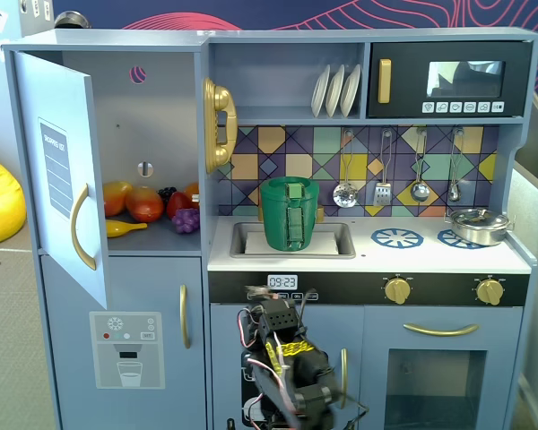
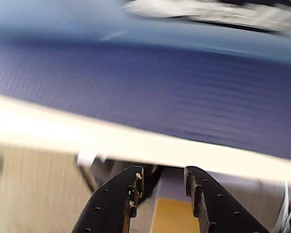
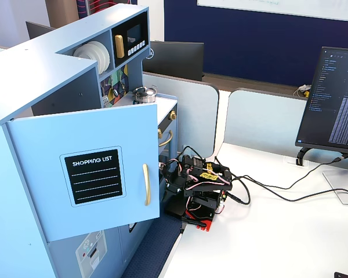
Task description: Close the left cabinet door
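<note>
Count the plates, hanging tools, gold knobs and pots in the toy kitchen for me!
Plates: 3
Hanging tools: 4
Gold knobs: 2
Pots: 1
Total: 10

the arm (image 3: 200,185) sits folded low, its hand (image 2: 161,182) slightly parted and empty.

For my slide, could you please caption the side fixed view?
Toy kitchen's fridge door stands wide open, gold handle outward, while the folded arm sits low beside it on the white desk.
</note>
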Robot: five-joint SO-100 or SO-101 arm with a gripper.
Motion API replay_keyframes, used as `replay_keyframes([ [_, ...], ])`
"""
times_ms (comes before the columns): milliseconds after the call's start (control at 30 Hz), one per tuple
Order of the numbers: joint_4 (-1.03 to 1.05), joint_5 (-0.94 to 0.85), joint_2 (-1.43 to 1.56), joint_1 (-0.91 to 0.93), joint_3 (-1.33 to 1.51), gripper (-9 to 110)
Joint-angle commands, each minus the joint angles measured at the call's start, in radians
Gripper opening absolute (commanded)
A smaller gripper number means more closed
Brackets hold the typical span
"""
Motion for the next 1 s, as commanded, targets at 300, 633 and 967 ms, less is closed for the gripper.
replay_keyframes([
  [300, -0.646, -0.422, -0.264, -1.163, -0.313, 0],
  [633, -1.298, -0.514, -0.796, -1.338, -0.538, 0],
  [967, -1.355, -0.638, -1.220, -1.236, -0.986, 0],
])
